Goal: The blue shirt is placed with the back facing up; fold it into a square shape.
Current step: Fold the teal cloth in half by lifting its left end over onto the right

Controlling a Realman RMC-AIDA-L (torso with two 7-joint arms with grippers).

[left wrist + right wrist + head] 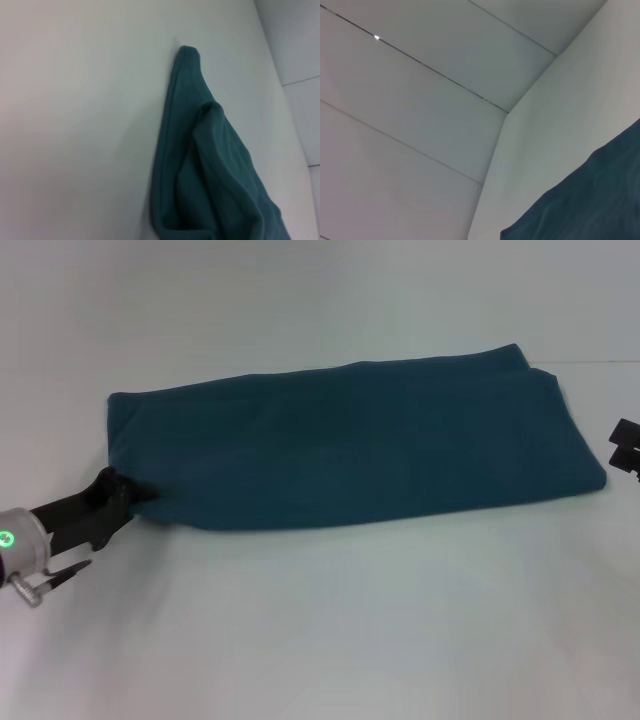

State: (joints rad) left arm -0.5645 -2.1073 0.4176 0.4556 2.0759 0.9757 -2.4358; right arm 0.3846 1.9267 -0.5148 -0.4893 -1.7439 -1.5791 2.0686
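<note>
One long band of blue shirt is lying across the white table, already folded lengthwise, plain side up. The left gripper is sitting at the near left corner of the cloth, pinching the fabric there; its wrist view is showing the shirt bunching up close. The right gripper is waiting just beside the shirt's right end, apart from it; I cannot tell its state.
</note>
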